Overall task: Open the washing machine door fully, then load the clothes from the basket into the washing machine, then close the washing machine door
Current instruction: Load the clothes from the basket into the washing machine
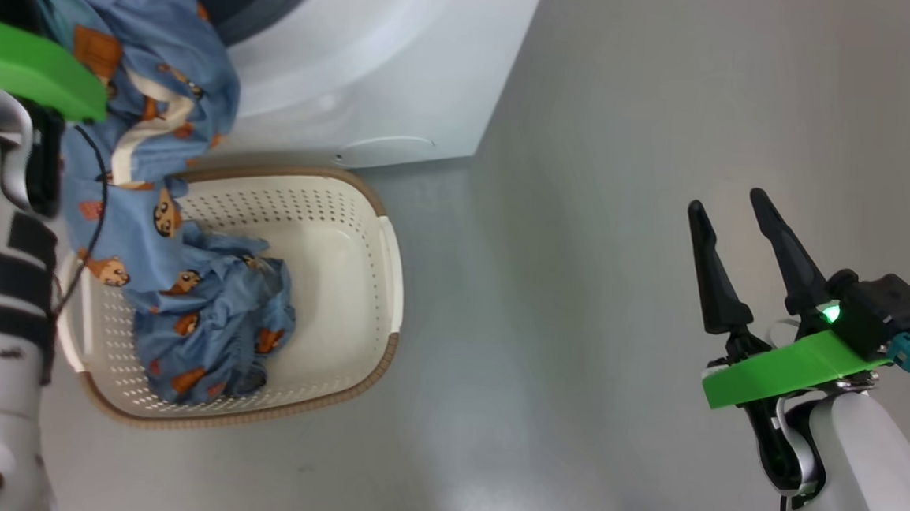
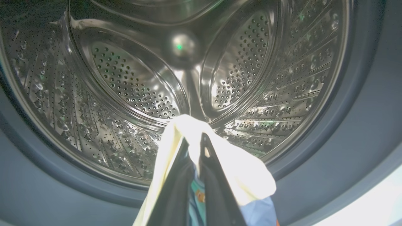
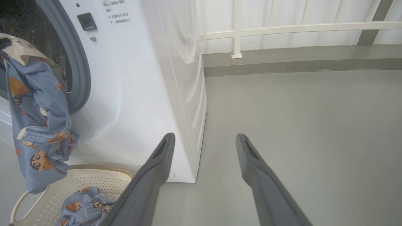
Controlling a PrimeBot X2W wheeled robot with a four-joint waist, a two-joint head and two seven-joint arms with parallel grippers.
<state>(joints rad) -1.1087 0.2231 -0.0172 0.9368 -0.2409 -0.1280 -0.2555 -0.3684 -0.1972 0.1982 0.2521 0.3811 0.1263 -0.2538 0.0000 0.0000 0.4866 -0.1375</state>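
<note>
My left gripper (image 2: 195, 138) is shut on the clothes (image 2: 241, 175), a cream-white and blue piece, at the mouth of the washing machine's (image 2: 361, 147) steel drum (image 2: 132, 81). In the head view the held blue bear-print garment (image 1: 140, 102) hangs from the machine opening down to the basket (image 1: 351, 281), where another blue garment (image 1: 213, 328) lies. The right wrist view shows the hanging garment (image 3: 37, 103) beside the white washing machine (image 3: 135, 94) and over the basket (image 3: 94, 177). My right gripper (image 1: 731, 201) is open over bare floor, far right of the basket; its fingers (image 3: 150, 175) hold nothing. The door is out of view.
Grey floor (image 1: 581, 255) spreads to the right of the machine and basket. A white railing (image 3: 282, 28) and a low grey kerb run along the back in the right wrist view.
</note>
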